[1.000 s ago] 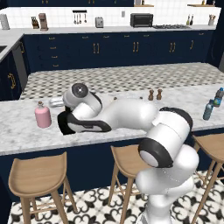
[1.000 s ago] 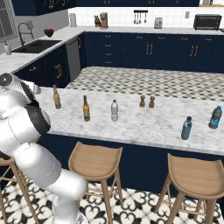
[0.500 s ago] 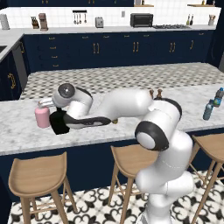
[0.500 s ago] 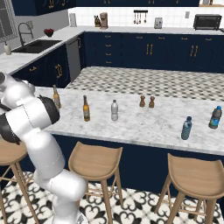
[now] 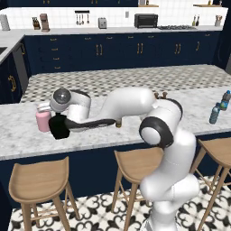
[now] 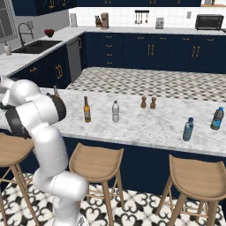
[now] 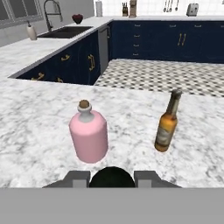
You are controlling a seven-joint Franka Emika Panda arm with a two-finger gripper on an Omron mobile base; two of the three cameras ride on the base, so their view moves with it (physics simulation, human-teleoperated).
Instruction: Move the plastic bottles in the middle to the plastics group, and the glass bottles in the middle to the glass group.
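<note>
Swinging further left along the counter since the earlier frames, the arm has carried the squat black bottle (image 5: 59,127) right up beside the pink bottle (image 5: 43,121). The gripper (image 7: 112,178) is set wide around that black bottle, whose round dark top shows between the fingertips (image 7: 78,178) in the hand view.

From the hand, the pink bottle (image 7: 89,136) stands just ahead and slightly left, upright; the glass group's beer bottle (image 7: 167,127) is ahead to the right, apart from it and also upright. The free marble between and in front of them looks like the place to set the load down, so the coming move is probably a short lowering rather than more travel.

Over in the right base view, the middle still holds a brown beer bottle (image 6: 87,110) and the pale plastic bottle (image 6: 115,111), with the two blue-capped bottles (image 6: 188,129) well off to the right. The left base view instead shows the black bottle nearly touching the pink one.
</note>
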